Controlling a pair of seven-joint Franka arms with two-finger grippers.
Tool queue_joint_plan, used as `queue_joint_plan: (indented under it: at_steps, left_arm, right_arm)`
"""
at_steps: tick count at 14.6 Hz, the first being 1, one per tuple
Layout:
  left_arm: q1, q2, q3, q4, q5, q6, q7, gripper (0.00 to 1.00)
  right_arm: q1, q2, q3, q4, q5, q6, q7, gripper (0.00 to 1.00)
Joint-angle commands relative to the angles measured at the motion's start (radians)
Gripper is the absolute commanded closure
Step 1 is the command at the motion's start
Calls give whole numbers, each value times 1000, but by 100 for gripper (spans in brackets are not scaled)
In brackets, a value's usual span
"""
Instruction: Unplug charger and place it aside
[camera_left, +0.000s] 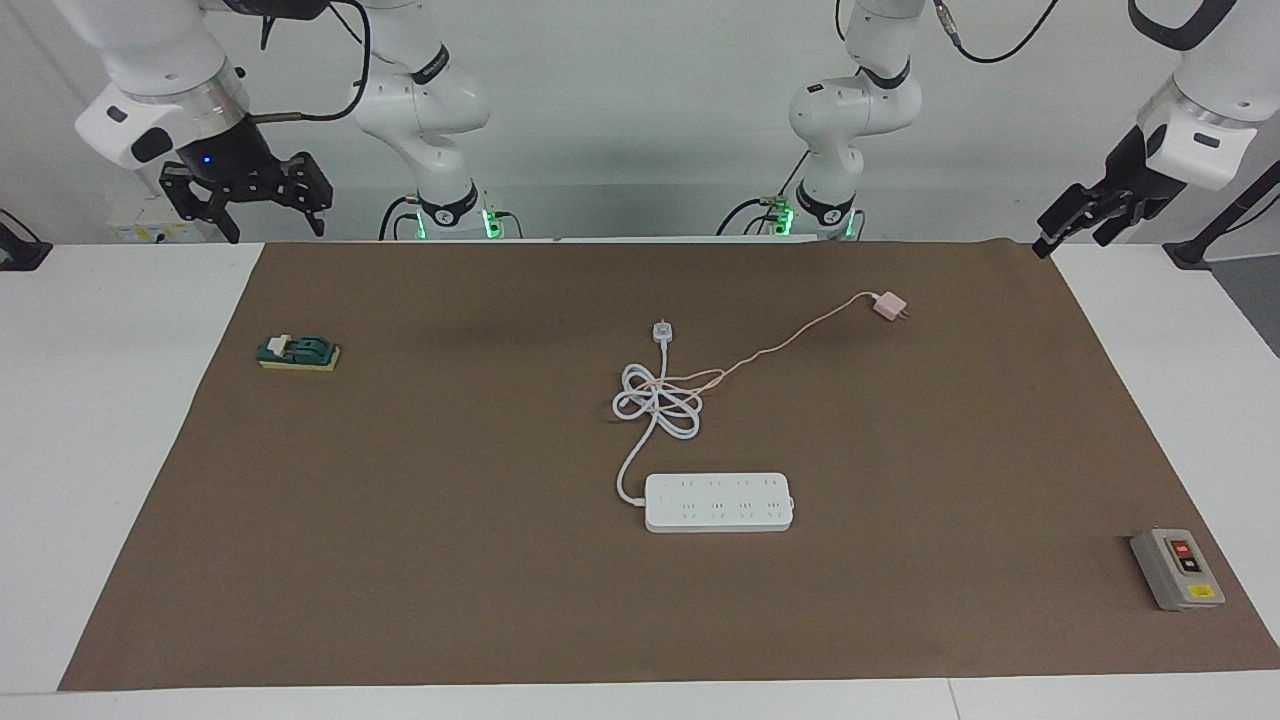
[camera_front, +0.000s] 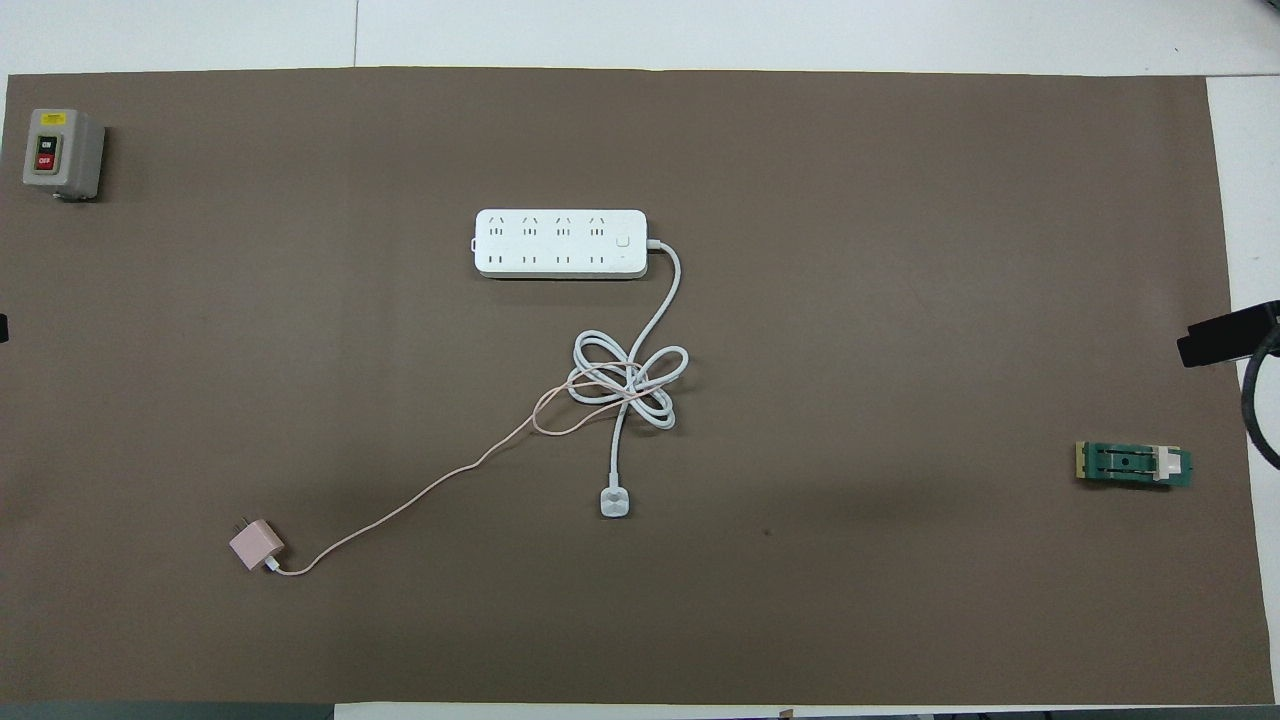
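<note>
charger (camera_left: 889, 306) is lying unplugged on the desk (camera_left: 400, 560), nearer the robots than the power strip (camera_left: 718, 501) | left pincer (camera_left: 1075, 222) is hanging up high, cannot tell if open | right pincer (camera_left: 247, 205) is hanging open, empty | overhead view is showing only pincer tips at its edges

You see a brown mat (camera_front: 900, 600) with a white power strip (camera_front: 560, 243) near its middle. Its thick white cord (camera_front: 630, 385) loops in a loose knot and ends in a small white plug (camera_front: 615, 501) nearer the robots. The pink charger (camera_front: 256, 546) lies unplugged toward the left arm's end, its thin pink cable (camera_front: 420, 492) trailing into the loops. A grey switch box (camera_front: 62, 153) sits at that end's corner farthest from the robots, and a green part (camera_front: 1134, 464) lies toward the right arm's end.
</note>
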Motion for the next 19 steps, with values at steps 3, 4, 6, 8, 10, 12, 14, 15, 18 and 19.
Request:
queue_joint_plan:
  at_steps: [3,4,6,8,10,12,14,15,18,19]
  left_arm:
    - [-13,-73,-2,-96,26,2,5,0]
    - [-21,-90,-3,-112,26,5,7,0]
    - [-44,-95,-5,-123,26,-1,7,0]
    - [-52,-95,-5,-121,28,0,14,0]
    - [-53,-89,-5,-120,26,6,28,0]
    - [-58,-71,-6,-109,28,26,30,0]
    - [-76,-60,-6,-120,28,66,30,0]
    - [-78,-58,-6,-124,29,81,30,0]
    - [-104,-58,-8,-159,29,128,33,0]
    - [-104,-58,-10,-159,29,117,34,0]
  right_arm:
    - [-37,-33,30,-54,-9,44,20,0]
    - [-39,-32,30,-53,-3,44,20,0]
    - [-40,-27,30,-45,8,44,22,0]
    - [-40,-26,30,-43,32,47,28,0]
    - [-40,-26,30,-42,40,47,43,0]
    - [-37,-24,29,-34,41,47,42,0]
    - [-31,-24,27,-33,38,47,42,0]
    - [-32,-26,27,-34,37,45,43,0]
    - [-28,-30,29,-45,37,45,52,0]
    - [-26,-32,29,-48,37,44,68,0]
